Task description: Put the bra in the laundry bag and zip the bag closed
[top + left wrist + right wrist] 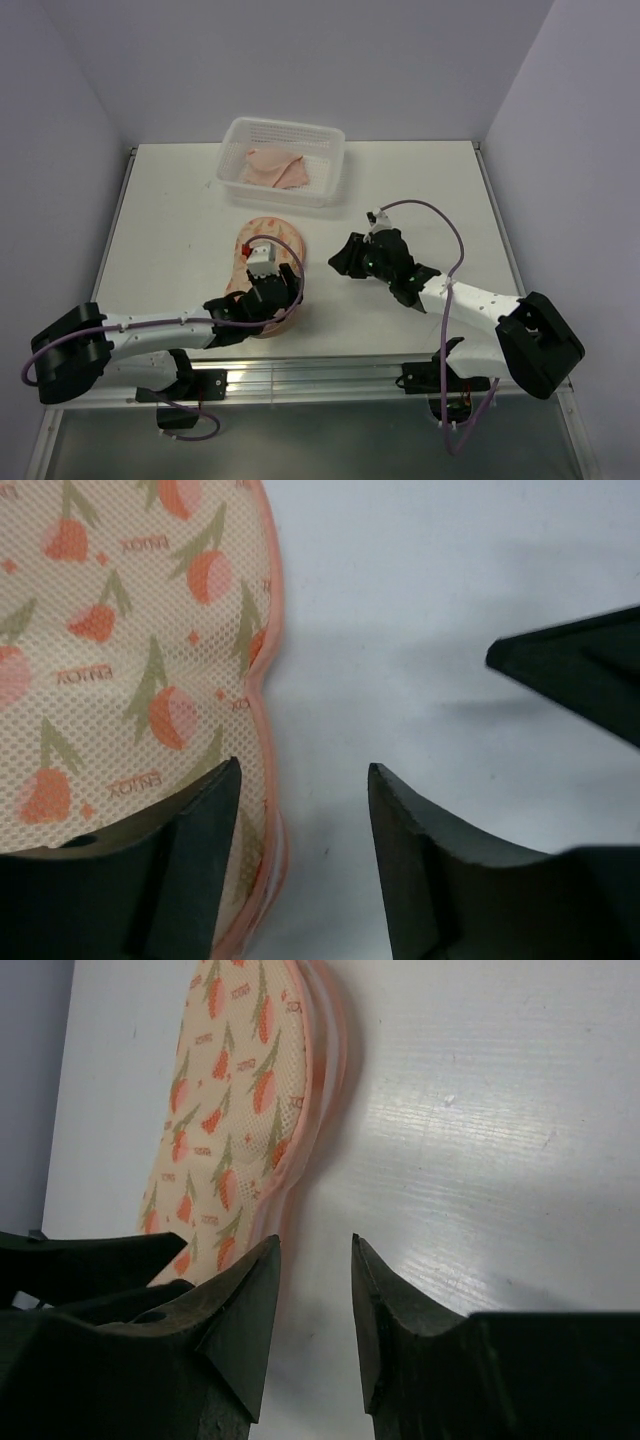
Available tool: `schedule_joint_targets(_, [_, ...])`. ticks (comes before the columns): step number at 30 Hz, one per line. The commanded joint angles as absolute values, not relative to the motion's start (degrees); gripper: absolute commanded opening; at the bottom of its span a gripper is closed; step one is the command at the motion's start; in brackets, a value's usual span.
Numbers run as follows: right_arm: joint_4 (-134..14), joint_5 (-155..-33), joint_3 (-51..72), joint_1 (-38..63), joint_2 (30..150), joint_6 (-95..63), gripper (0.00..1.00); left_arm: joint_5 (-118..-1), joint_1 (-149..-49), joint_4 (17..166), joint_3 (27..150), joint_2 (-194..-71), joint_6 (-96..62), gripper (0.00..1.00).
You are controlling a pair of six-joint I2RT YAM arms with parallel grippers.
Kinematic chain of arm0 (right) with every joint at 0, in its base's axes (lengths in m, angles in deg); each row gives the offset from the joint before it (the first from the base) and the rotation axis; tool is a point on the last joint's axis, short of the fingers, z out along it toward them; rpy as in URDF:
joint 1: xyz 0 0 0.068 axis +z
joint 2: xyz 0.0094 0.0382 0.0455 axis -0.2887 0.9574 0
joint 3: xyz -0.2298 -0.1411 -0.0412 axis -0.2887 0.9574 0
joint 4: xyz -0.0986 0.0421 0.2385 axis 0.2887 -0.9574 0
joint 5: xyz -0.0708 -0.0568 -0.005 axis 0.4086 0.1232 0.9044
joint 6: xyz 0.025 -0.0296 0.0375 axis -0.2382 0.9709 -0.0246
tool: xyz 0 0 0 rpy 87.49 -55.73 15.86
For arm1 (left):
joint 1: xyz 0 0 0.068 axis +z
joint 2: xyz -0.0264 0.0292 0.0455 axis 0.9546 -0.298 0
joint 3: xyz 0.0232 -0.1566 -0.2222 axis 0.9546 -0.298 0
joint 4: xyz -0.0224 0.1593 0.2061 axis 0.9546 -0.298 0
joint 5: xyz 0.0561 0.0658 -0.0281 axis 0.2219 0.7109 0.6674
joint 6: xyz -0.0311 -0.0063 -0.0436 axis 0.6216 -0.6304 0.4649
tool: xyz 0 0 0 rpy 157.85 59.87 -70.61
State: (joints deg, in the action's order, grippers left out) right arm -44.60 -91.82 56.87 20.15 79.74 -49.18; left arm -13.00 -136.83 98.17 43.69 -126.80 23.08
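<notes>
Nearest in, the left claw (303,770) hangs low over the near half of the laundry bag (120,650), jaws spread and pinching nothing. 1 finger (200,860) sits above the bag's printed mesh just inside its orange-pink piped edge, and the other finger is above bare desk (420,190) just outside that edge. The bag lies flat, left of the desk's middle, its long axis running near to far, its waisted edge curving in right between those 2 fingers. Whether the zip is done up, I cannot tell. Across a strip of bare white surface, the right claw (312,1250) is down near the desk too, facing the bag's right edge. Its jaws are parted by a narrow gap with only bare desk showing between them. No contact. From its side the bag's rim shows as stacked pale pink layers. Plenty of bare surface right of that claw, out to the desk's right edge and the wall. At the far edge stands the white mesh basket (336,165), well apart from the bag, and the bra (275,168) lies crumpled inside it.
</notes>
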Motion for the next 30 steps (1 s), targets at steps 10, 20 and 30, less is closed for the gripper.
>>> schedule_joint_targets(10, [-42.3, -87.1, 56.5, 23.2, 78.7, -49.3, 0.26, -24.1, -133.8, 92.0, 48.6, -132.0, 17.5, 0.5])
schedule_joint_targets(20, [-41.7, -87.7, 56.9, 23.9, 79.9, -49.2, 0.26, -19.9, -134.2, 91.7, 48.8, -133.9, 19.1, 0.26])
schedule_joint_targets(30, [-41.4, -86.9, 56.7, 24.8, 80.3, -49.9, 0.32, -18.7, -134.2, 91.8, 48.1, -134.7, 19.4, 0.0])
